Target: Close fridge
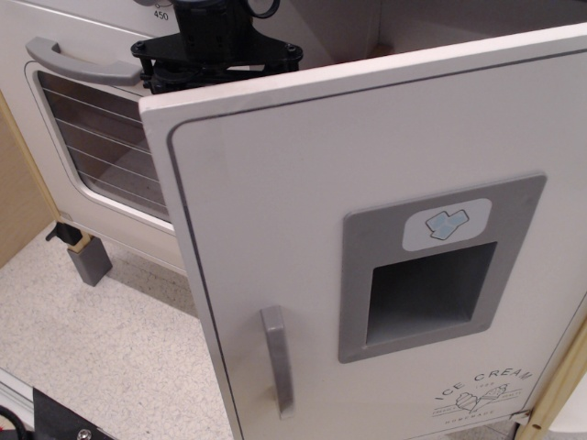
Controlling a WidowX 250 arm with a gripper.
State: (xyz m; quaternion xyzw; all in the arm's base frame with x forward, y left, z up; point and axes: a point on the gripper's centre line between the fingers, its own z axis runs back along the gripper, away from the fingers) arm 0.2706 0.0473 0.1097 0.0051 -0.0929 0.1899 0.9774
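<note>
1. Fridge door (275,229), white, stands ajar and fills the right and centre of the view; top edge tilted.
2. Grey bar handle (278,360) upright near the door's lower left; grey dispenser panel (431,266) with blue ice-cube sticker (447,224); "ICE CREAM" print (486,385) below.
3. Black gripper (215,55) behind the door's top edge; fingers hidden, grip state cannot be told.
4. Oven door (101,128) with window and grey oven handle (78,62) at left; speckled floor (110,339) below.
</note>
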